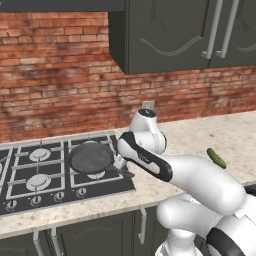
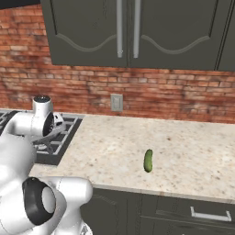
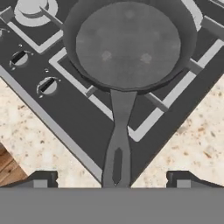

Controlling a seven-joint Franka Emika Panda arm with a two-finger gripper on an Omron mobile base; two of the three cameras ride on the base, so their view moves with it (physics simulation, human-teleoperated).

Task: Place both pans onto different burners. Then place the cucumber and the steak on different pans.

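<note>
With a pan (image 1: 91, 157) seated on a burner, the spread gripper (image 3: 111, 179) probably must next fetch the cucumber.

In the left base view, we see the arm's wrist covering the handle of the pan (image 1: 92, 157), and the picture's left edge cuts off the cooktop (image 1: 30, 200). In the right base view, the arm hides most of the cooktop (image 2: 64, 137). In the hand view, the pan's (image 3: 129, 43) far rim runs past the top edge.
</note>
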